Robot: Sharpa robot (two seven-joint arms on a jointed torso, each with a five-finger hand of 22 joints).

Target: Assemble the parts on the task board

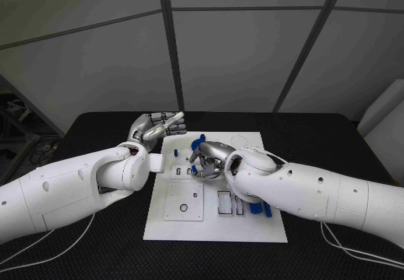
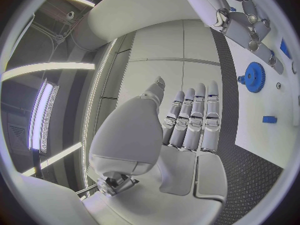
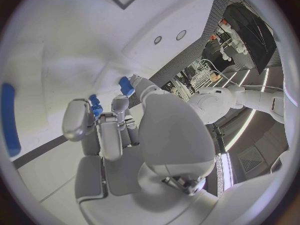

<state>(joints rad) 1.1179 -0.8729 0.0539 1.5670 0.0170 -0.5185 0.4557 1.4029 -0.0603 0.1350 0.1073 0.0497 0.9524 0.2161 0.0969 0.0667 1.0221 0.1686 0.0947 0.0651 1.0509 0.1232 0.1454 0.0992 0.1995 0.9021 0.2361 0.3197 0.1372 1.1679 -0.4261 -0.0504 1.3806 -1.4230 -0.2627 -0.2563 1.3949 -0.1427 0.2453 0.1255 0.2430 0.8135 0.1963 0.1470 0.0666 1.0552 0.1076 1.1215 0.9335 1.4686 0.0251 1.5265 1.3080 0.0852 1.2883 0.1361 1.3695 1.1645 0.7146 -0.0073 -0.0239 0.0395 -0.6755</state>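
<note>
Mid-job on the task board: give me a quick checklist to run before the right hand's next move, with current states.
1. Left hand clear of the work: ok, raised beside the task board, fingers straight, holding nothing.
2. Right hand over the board: ok.
3. Small blue part at its fingertips: ok, in contact; firm grip cannot tell.
4. Blue gear on the board: ok.
5. Part aligned with its slot: cannot tell.

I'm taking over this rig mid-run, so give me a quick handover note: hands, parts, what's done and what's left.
Left hand: open, holding nothing, fingers straight, beside the task board's far left corner.
Right hand: over the board's middle, fingers curled at a small blue part; whether it holds it is unclear.
Blue gear sits at the board's far end; long blue pieces lie near the right forearm.
Done: cannot judge. Left: loose parts remain to assemble.
</note>
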